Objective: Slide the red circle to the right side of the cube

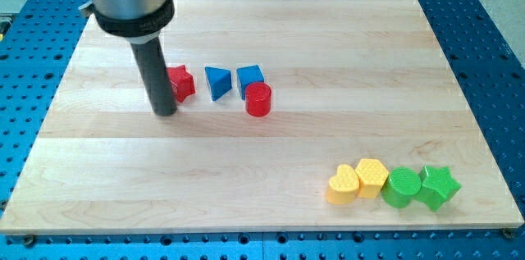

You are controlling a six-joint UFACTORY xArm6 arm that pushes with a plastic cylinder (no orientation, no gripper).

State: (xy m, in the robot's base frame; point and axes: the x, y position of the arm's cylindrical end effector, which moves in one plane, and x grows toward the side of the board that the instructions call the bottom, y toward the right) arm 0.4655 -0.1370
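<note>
The red circle (258,99) is a short red cylinder on the wooden board, touching the lower right of the blue cube (250,77). A blue triangle (217,83) lies just left of the cube. A red star (180,84) lies further left. My tip (166,113) is at the lower end of the dark rod, right beside the red star's left side and well left of the red circle.
A yellow heart (343,184), a yellow block (372,176), a green circle (403,187) and a green star (437,185) sit in a row at the board's lower right. Blue perforated table surrounds the board (98,186).
</note>
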